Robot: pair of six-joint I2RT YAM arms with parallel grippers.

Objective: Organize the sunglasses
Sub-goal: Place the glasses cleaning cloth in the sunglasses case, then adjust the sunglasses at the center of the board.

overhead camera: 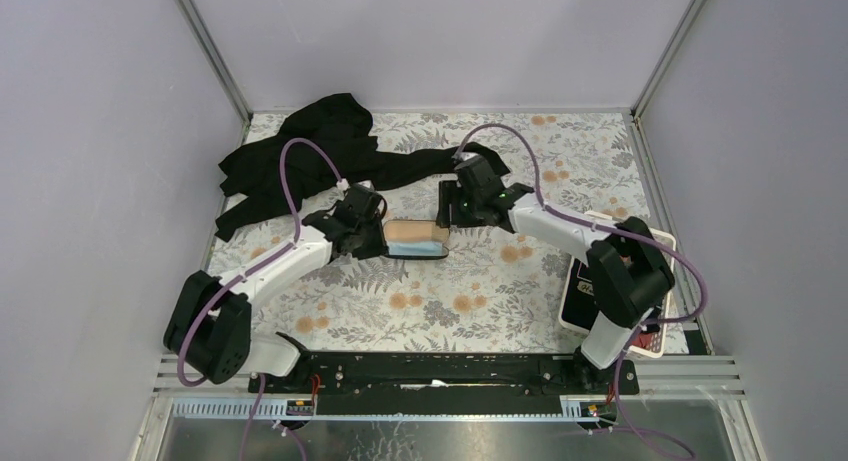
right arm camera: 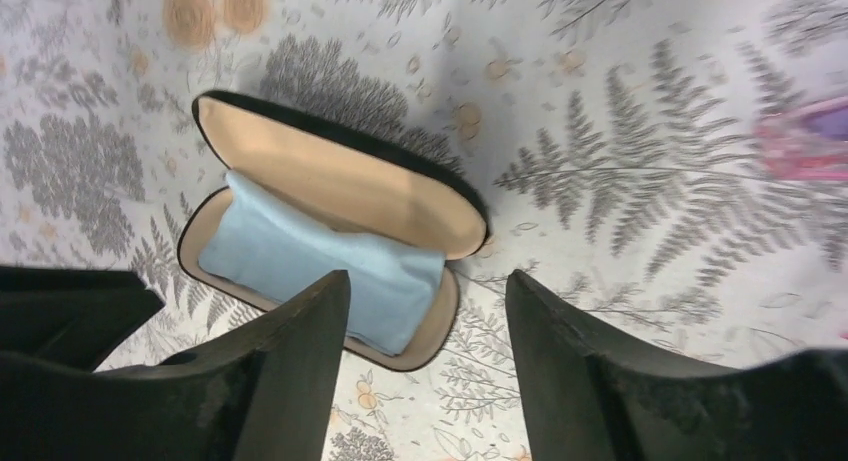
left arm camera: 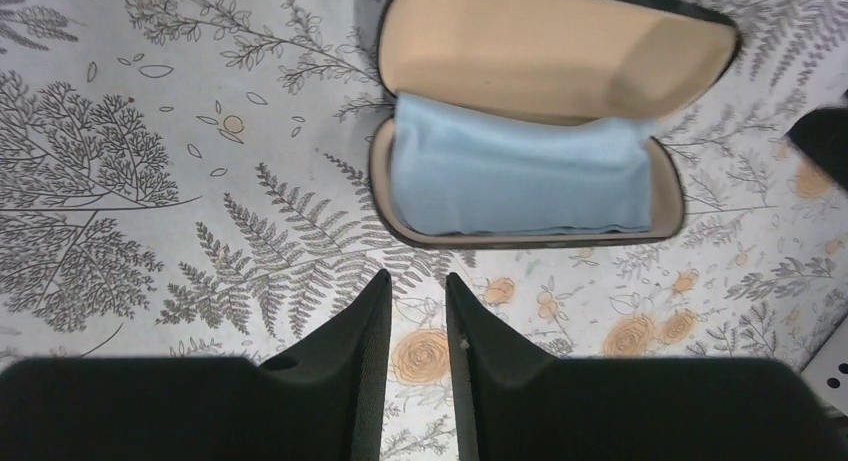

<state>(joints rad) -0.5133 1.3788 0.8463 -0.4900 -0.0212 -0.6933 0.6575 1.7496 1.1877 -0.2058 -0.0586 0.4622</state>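
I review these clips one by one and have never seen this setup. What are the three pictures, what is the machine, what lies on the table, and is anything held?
The machine is two jointed arms bolted at the table's near edge, each ending in a two-fingered pincer. The wide picture looks down from above and behind them; the other two come from cameras on each wrist, so the dark wedges at the bottom are that arm's own fingers. On the floral tablecloth lies an open black case with tan lining and a blue cloth inside. Black fabric lies at the far left. The left pincer is nearly closed, the right pincer open; neither holds anything. The pink blur at the right wrist view's edge may be the sunglasses.
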